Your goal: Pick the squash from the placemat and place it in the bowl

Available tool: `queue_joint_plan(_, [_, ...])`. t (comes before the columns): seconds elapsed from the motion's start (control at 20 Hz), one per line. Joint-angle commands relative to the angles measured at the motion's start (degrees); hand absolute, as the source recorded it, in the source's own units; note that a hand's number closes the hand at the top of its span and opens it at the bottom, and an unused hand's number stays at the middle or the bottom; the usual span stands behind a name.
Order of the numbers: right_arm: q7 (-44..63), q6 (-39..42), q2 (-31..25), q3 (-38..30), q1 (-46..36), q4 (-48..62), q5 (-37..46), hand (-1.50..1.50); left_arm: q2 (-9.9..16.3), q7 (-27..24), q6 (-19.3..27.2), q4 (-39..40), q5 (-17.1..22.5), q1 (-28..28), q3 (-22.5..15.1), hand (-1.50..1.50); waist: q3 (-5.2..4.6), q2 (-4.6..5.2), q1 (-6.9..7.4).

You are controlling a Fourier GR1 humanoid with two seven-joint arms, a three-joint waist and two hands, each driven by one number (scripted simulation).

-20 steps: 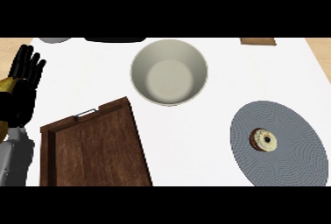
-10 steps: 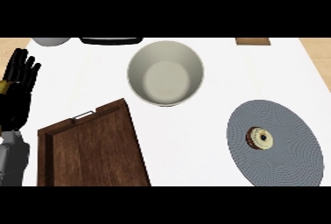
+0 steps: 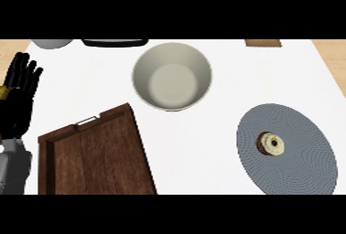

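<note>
A small round squash (image 3: 272, 144), tan with a dark rim, lies near the middle of a grey round placemat (image 3: 297, 160) at the right of the counter. A beige bowl (image 3: 171, 76) stands at the upper middle with nothing in it. My left hand (image 3: 19, 91) rests open at the left edge, fingers pointing up, far from the squash and the bowl. My right hand does not show.
A dark wooden tray (image 3: 94, 155) with a metal handle lies at the lower left. Along the back edge sit a grey dish (image 3: 52, 43), a black pan (image 3: 115, 42) and a small wooden block (image 3: 263, 43).
Everything in view has slid a little to the left, as the view shifted. The left hand keeps its open pose, and the squash stays on the placemat.
</note>
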Motion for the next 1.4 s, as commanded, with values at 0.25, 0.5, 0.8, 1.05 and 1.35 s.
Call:
queue_joint_plan(0.25, [13.3, -2.3, 15.2, 5.1, 0.8, -6.0, 0.6, 1.5, -0.2, -0.7, 0.9, 2.0, -0.9, -2.9, 0.0, 0.0, 0.05, 0.25, -0.08])
queue_joint_plan(0.5, [11.5, -7.3, 19.3, 8.8, 5.0, -4.6, 3.6, 1.5, 0.1, -1.8, -1.1, 4.0, 0.3, -3.2, 0.4, 0.0, 0.05, 0.56, 0.42])
queue_joint_plan(0.8, [14.3, -19.2, 24.1, 13.8, 6.2, -1.1, 11.5, 1.5, 0.3, 0.4, -1.0, -0.9, 0.7, -0.8, 0.6, 0.0, 0.06, 0.58, 1.29])
queue_joint_plan(1.05, [17.2, -25.7, 26.5, 9.9, 7.5, 9.2, 11.3, -1.5, -1.2, 1.1, 0.7, -0.3, -1.2, -3.1, -1.4, 0.0, 0.08, 0.87, 1.57])
queue_joint_plan(1.35, [13.0, -28.2, 28.7, 6.5, 8.5, 14.2, 0.2, -1.5, -1.6, 0.2, 0.7, 1.5, -1.2, -3.9, -1.2, 0.0, 0.11, 1.05, 2.14])
